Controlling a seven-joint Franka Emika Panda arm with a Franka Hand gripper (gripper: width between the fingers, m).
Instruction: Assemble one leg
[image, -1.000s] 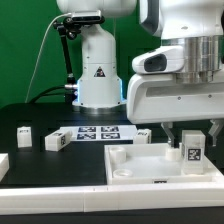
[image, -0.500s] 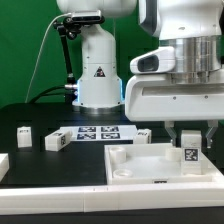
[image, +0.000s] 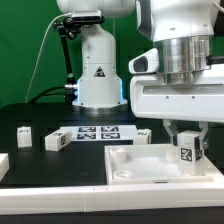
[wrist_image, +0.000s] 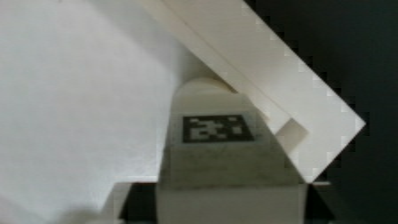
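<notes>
My gripper (image: 187, 152) is shut on a white leg (image: 186, 154) with a black-and-white tag and holds it upright over the right corner of the large white square tray-like part (image: 130, 170). In the wrist view the leg (wrist_image: 221, 135) stands between my dark fingers (wrist_image: 143, 200), its tagged face showing, close to the part's raised rim (wrist_image: 267, 70). Three more legs lie on the black table in the exterior view: one (image: 22, 132) at the far left, one (image: 54, 141) beside it, one (image: 144, 134) behind the tray.
The marker board (image: 97, 132) lies flat at the table's middle back. The robot's white base (image: 98, 70) stands behind it. A white part's edge (image: 3, 163) shows at the exterior view's left. A white ledge (image: 60, 200) runs along the front.
My gripper has turned about its vertical axis with the leg in it; the leg is still at about the same height and place. The other parts have not moved.
</notes>
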